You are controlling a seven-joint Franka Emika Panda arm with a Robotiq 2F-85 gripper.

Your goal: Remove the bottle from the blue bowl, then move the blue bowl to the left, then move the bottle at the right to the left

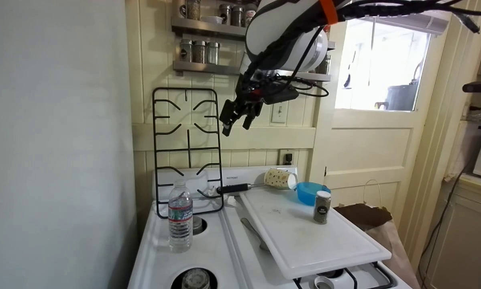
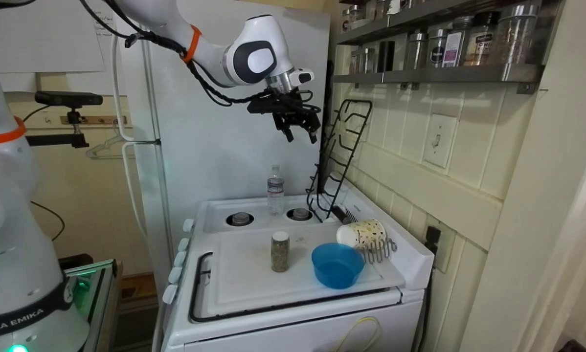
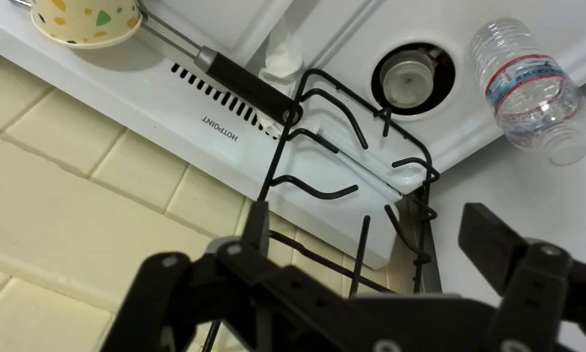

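In exterior view, clear plastic bottle [image 1: 180, 228] stands upright on left of stovetop [image 1: 214, 249], beside burner [image 1: 198, 225]. Blue bowl [image 1: 306, 194] sits upright, open top up, on far right of white board [image 1: 300, 241]. Just nearer, apart from bowl: jar [image 1: 322, 208] holding brownish grains. Patterned cup [image 1: 278, 178] on its side, left of bowl. Gripper [image 1: 236, 127] hangs high above stovetop, fingers angled down, jaws spread wide apart. Black grate [image 1: 188, 150] leans just behind bottle. Board surface stretches left and near of jar; metal utensil [image 1: 254, 234] lies along board's left edge.
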